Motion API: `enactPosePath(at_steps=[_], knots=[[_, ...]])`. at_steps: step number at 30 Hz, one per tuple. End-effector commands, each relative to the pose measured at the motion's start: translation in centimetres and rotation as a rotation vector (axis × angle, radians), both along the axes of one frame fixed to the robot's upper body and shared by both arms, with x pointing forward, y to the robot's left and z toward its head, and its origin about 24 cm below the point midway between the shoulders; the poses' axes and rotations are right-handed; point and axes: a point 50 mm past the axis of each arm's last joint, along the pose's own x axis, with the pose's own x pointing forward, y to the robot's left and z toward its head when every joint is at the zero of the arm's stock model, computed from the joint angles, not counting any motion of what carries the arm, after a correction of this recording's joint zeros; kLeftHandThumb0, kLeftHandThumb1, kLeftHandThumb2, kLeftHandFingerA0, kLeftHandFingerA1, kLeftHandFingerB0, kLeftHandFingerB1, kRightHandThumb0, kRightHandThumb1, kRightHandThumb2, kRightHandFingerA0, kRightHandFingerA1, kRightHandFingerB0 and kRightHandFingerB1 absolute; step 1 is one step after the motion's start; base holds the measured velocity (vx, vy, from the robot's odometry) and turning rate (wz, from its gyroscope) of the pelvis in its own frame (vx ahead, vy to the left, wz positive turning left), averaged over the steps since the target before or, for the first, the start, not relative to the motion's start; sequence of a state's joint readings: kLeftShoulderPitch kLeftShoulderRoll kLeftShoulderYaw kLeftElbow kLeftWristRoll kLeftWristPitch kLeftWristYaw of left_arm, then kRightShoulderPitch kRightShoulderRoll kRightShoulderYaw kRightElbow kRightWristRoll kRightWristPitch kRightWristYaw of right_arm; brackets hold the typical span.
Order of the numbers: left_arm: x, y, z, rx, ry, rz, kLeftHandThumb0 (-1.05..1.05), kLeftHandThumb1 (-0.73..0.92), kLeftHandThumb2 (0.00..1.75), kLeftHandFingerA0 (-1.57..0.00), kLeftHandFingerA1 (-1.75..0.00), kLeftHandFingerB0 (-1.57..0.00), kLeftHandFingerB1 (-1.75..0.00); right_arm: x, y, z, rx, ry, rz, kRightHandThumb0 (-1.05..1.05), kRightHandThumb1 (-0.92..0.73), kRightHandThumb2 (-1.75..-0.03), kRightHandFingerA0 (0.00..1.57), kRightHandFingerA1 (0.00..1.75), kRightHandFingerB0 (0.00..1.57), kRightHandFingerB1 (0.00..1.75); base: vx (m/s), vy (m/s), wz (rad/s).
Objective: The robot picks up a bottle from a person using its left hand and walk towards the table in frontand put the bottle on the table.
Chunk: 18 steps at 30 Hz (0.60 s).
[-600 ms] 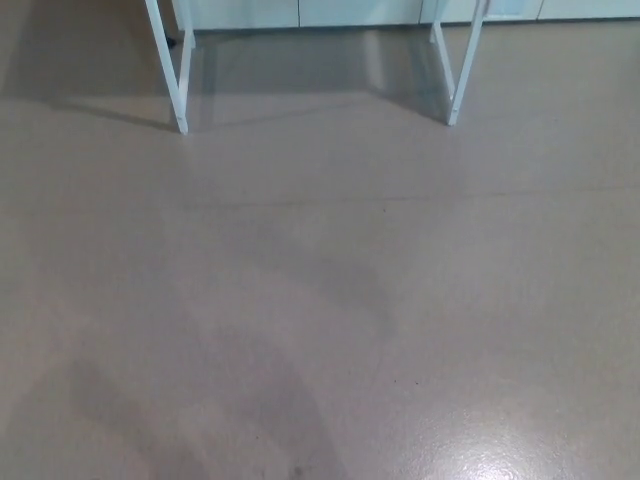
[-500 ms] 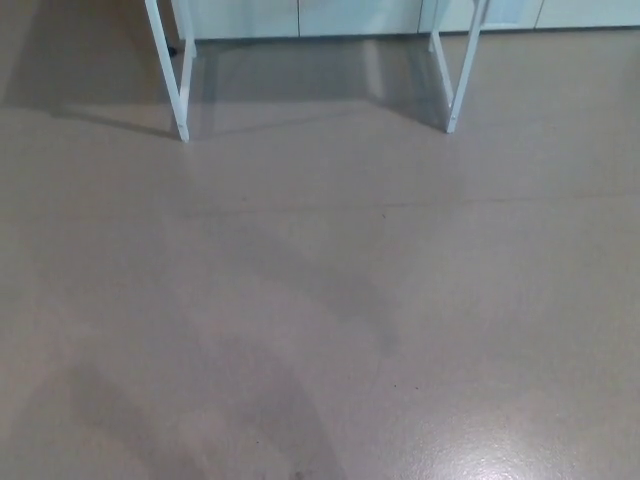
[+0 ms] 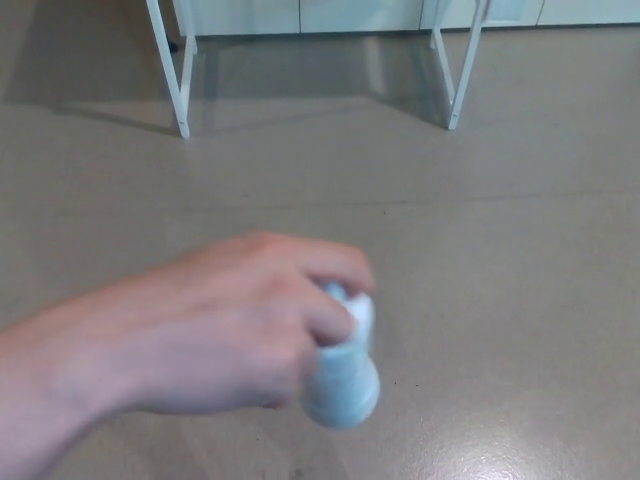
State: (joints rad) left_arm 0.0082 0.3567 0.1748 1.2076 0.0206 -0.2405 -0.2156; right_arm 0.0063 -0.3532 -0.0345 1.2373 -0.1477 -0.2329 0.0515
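A smooth grey-brown floor [image 3: 500, 250] is shown, with 2 white metal table legs [image 3: 180, 90] at its far edge. A person's blurred hand [image 3: 220, 335] is held out above it, with a small pale blue plastic bottle [image 3: 345, 375] gripped in its fingers. Neither robot hand is seen, so their grip cannot be told. The handover is judged pending: the left hand must be raised open to the bottle.

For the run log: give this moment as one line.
person's hand holding pale bottle | robot hands not in view | white table legs ahead
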Motion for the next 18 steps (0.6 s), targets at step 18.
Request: enactPosePath(at_steps=[18], knots=[[6.1, -15.9, 16.9, -0.324, -0.830, -0.962, -0.70, 0.42, 0.82, 0.00, -0.21, 0.00, -0.11, -1.7, -0.3, -0.4, 0.013, 0.058, -0.004, -0.48, -0.57, -0.85, 0.53, 0.58, 0.37, 0.50, 0.00, 0.000, 0.00]])
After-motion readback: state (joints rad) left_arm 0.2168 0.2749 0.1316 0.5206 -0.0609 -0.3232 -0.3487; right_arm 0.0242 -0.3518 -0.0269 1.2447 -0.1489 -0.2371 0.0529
